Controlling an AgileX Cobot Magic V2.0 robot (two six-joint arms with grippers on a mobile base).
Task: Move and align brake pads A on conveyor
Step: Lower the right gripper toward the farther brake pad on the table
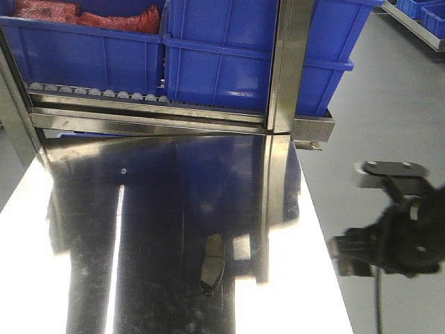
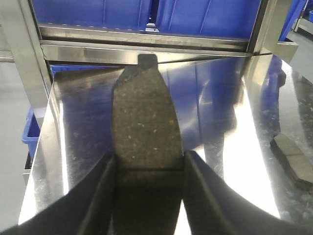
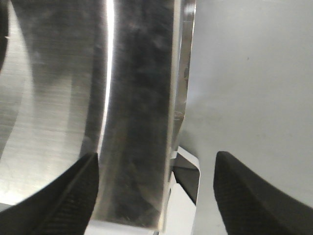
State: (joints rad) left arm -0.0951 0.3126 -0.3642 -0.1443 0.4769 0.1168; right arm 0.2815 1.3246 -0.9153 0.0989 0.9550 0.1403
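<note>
A dark grey brake pad (image 2: 144, 117) sticks out forward from my left gripper (image 2: 149, 155), which is shut on its sides above the shiny steel tabletop (image 2: 73, 147). Its small end tab points toward the rack. A second brake pad (image 1: 212, 263) lies flat on the steel tabletop (image 1: 83, 229); in the left wrist view this loose pad (image 2: 292, 156) sits at the right edge. My right gripper (image 1: 348, 252) hangs off the table's right side. In its wrist view the right gripper (image 3: 156, 159) is open over the table edge (image 3: 173, 112), holding nothing. The conveyor is the steel tabletop.
Blue bins (image 1: 229, 56) stand on a roller rack (image 1: 97, 94) behind the table, with a steel post (image 1: 285, 69) at its right. One bin holds red bags (image 1: 83, 15). Grey floor (image 1: 389, 104) lies beyond the table's right edge.
</note>
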